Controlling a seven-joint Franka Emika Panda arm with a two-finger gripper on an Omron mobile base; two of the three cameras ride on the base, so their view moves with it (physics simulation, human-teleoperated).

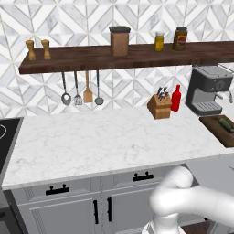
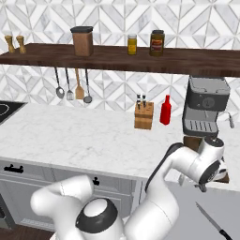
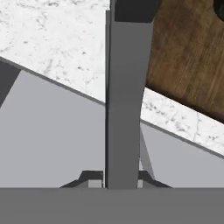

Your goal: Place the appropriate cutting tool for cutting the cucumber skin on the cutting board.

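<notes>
Hand view shows a long flat grey blade-like bar (image 3: 127,100) rising from between the tips of the tool (image 3: 120,181), which seem closed on it, its long axis running up the frame to a dark end that overlaps the flat dark brown wooden cutting board (image 3: 188,57) at upper right. That board lies on the white marble counter (image 3: 57,39), so the held thing likely needs carrying up and rightward. Left base view puts the small dark green cucumber (image 1: 226,123) on the board at the right edge.
</notes>
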